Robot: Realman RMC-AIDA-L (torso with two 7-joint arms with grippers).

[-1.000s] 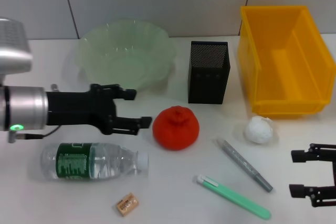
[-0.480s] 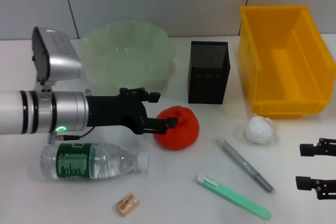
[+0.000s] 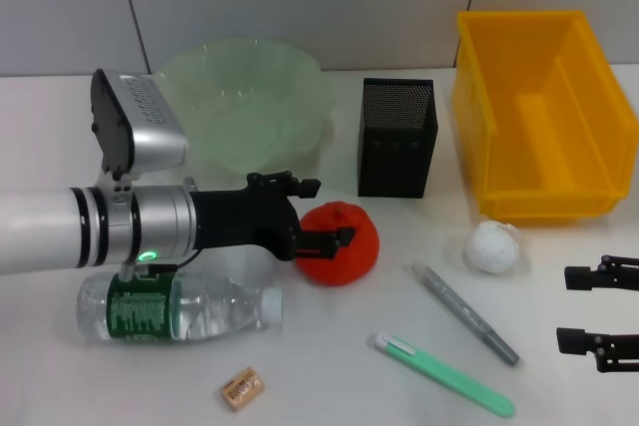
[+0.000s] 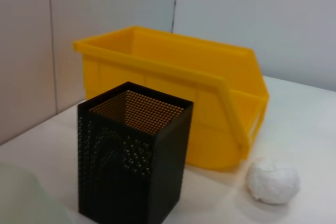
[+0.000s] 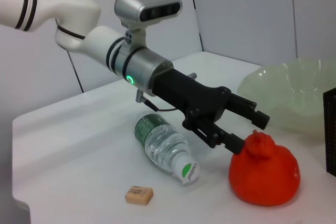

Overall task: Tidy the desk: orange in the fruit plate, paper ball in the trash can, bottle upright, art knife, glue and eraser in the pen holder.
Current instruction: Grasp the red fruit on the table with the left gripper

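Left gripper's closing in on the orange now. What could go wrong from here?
The left gripper is open around the orange's top, high on the round fruit, so closing may squeeze it out and send it rolling. The bottle lies just under the arm; a low swing toward the bowl could knock it.

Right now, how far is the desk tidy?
Nothing is done yet. In hand: the left pincer, open, is closing in around the orange, which sits outside the fruit plate. Left: the paper ball lies beside the trash can, the bottle lies flat, the eraser is outside the pen holder. The right pincer waits open.
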